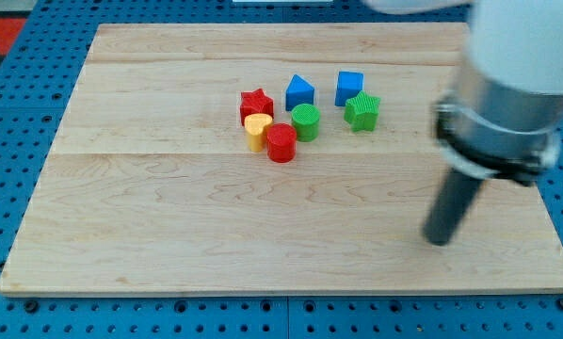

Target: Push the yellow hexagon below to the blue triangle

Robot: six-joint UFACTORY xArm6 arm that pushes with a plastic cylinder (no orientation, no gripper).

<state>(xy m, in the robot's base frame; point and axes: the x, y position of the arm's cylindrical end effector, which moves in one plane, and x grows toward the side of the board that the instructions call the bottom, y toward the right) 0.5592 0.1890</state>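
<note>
One upright rod, tip (pixel 438 239) lower-right.

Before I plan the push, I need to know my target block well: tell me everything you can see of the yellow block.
I can't see my target, the yellow hexagon; the yellow block in view is a heart, small, matte and plastic-looking, with a flat top and rounded lobes. The heart stands upright on the wooden board, at the left of the cluster. The red star sits just above the heart and the red cylinder at its right, both seemingly touching it. The blue triangle lies up and right of the heart. My tip is far off toward the view's lower right.
</note>
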